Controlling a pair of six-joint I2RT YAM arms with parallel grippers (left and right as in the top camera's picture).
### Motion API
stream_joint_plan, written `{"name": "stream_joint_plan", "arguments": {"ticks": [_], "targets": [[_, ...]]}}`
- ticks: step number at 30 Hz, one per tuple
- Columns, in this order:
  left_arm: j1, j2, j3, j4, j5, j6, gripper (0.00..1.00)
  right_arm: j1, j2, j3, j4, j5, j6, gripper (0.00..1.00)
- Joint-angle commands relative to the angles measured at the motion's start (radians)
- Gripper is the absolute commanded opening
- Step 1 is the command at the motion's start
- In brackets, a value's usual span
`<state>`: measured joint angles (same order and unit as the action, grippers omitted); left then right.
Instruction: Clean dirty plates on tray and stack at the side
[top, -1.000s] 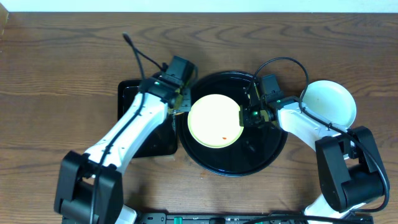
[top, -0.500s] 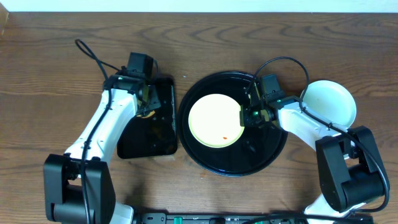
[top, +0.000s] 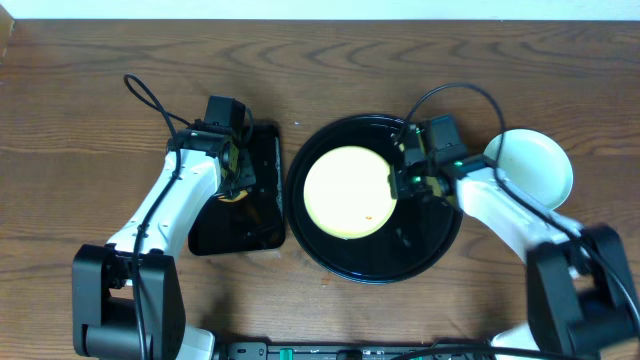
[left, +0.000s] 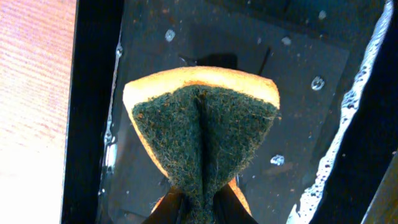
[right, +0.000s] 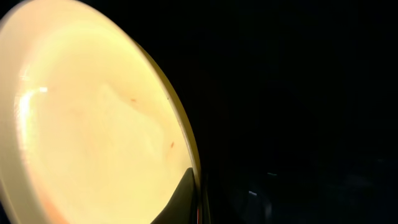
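Upper-left within tray (top: 345, 268), yellow plate (top: 345, 192)

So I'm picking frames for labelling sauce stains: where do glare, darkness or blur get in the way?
Right wrist: the yellow plate is overexposed and soft, the round tray behind it nearly pure black. Overhead: the plate glows washed-out and the tray's gloss carries reflections. Left wrist: the sponge is sharp, with bright highlights on the wet rectangular tray.

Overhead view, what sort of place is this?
Probably a robot test bench set up for dishwashing, not a real kitchen: a wooden table, the left gripper pinching a sponge over a wet rectangular tray, and a pale yellow plate in a round black tray.
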<state>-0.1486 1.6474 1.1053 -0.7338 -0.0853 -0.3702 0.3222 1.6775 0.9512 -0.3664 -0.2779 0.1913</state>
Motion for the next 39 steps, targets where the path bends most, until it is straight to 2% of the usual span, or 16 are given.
{"name": "stream_joint_plan", "arguments": {"ticks": [1,5,7,10,15,22,24,28,31,39], "targets": [[0.003,-0.002,-0.002,0.005,-0.005,-0.009,0.13,-0.008,-0.089,0.0,-0.023,0.12,-0.039,0.01],[0.003,-0.002,-0.002,0.013,-0.005,-0.009,0.13,-0.008,-0.122,0.0,-0.061,0.263,-0.05,0.01],[0.003,-0.002,-0.002,0.015,-0.005,-0.009,0.08,-0.008,-0.138,0.0,-0.061,0.322,-0.063,0.01],[0.003,-0.002,-0.003,0.021,-0.005,0.003,0.08,-0.008,-0.175,0.0,-0.06,0.372,-0.071,0.01],[0.003,-0.002,-0.003,0.021,-0.003,0.006,0.08,-0.006,-0.209,0.0,-0.057,0.37,-0.087,0.01],[0.003,-0.002,-0.003,0.021,0.049,0.006,0.08,-0.006,-0.152,0.0,-0.11,0.35,0.095,0.01],[0.003,-0.002,-0.003,0.024,0.103,0.011,0.08,-0.006,-0.121,0.0,-0.122,0.322,0.151,0.01],[-0.012,-0.002,-0.003,0.059,0.298,0.045,0.07,-0.006,-0.057,0.0,-0.118,0.262,0.179,0.01],[-0.045,-0.002,-0.003,0.094,0.371,0.043,0.07,-0.006,-0.017,0.0,-0.113,0.261,0.2,0.01],[-0.22,-0.002,-0.003,0.203,0.38,-0.115,0.08,-0.006,0.028,0.0,-0.12,0.241,0.216,0.01]]}}
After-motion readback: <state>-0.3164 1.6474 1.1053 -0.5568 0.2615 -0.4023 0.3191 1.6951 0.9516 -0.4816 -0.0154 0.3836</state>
